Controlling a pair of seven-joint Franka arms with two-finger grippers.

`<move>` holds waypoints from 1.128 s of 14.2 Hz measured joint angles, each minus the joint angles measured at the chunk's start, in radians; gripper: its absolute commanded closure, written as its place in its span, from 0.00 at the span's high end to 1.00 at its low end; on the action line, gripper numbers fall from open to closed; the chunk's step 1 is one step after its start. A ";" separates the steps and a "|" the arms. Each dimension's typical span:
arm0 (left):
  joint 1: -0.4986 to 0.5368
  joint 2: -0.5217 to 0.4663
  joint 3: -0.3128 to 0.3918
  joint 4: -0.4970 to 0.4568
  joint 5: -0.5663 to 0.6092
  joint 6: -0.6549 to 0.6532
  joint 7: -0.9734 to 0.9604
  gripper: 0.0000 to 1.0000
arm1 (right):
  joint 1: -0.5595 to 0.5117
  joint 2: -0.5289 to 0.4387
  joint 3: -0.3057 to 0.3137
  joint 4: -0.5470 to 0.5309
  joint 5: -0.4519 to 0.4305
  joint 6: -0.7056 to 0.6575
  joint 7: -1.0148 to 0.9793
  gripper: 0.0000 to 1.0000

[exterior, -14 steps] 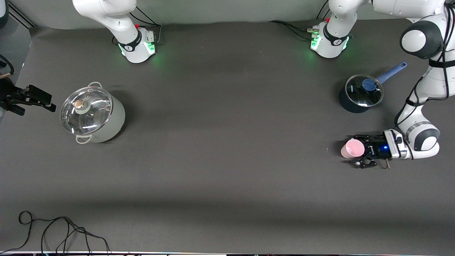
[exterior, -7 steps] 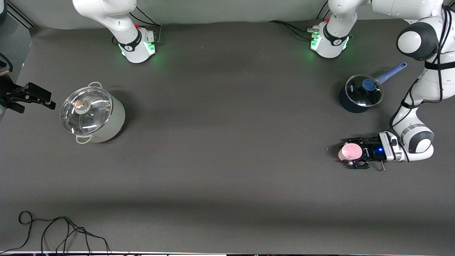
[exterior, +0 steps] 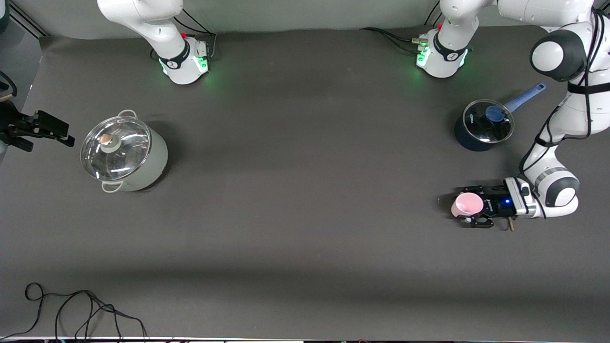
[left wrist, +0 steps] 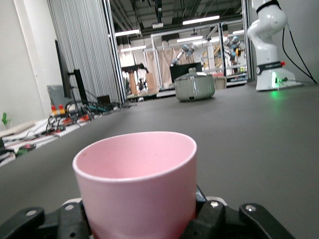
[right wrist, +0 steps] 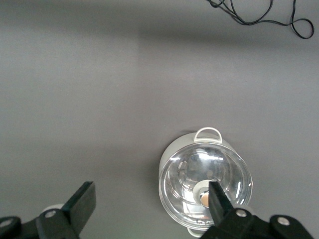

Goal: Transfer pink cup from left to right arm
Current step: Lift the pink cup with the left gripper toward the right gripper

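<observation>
The pink cup stands upright, mouth up, at the left arm's end of the table, nearer the front camera than the saucepan. My left gripper reaches it level from the side and is shut on it. In the left wrist view the pink cup fills the foreground, and the left gripper has its black jaws pressed against the cup's lower wall on both sides. My right gripper waits open in the air at the right arm's end, beside the grey pot. The right gripper holds nothing.
A grey pot with a glass lid stands toward the right arm's end; the same grey pot shows in the right wrist view. A dark saucepan with a blue handle sits near the left arm. A black cable lies along the front edge.
The left gripper's fingers have closed onto the pink cup, and cup and gripper have shifted slightly toward the right arm's end. The right gripper has barely moved.
</observation>
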 measured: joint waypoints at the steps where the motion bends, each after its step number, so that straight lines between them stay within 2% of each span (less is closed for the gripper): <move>1: -0.004 0.000 -0.024 0.000 -0.007 0.001 -0.010 0.00 | 0.000 0.000 0.000 0.000 0.000 0.000 0.000 1.00; 4: -0.017 -0.002 -0.109 0.006 -0.045 0.038 -0.033 0.00 | 0.000 0.000 0.000 0.000 0.004 0.000 0.021 1.00; 7: -0.058 -0.003 -0.192 0.011 -0.121 0.135 -0.060 0.00 | 0.000 -0.004 0.000 0.000 0.025 0.000 0.168 1.00; 9: -0.103 -0.003 -0.258 0.012 -0.179 0.255 -0.065 0.00 | 0.000 -0.014 0.000 0.000 0.029 -0.002 0.297 1.00; 11: -0.137 -0.004 -0.354 0.012 -0.209 0.400 -0.067 0.00 | 0.000 -0.023 0.000 0.000 0.031 -0.018 0.409 1.00; 16: -0.202 -0.005 -0.582 0.012 -0.310 0.750 -0.073 0.00 | 0.001 -0.026 0.001 0.000 0.033 -0.022 0.528 1.00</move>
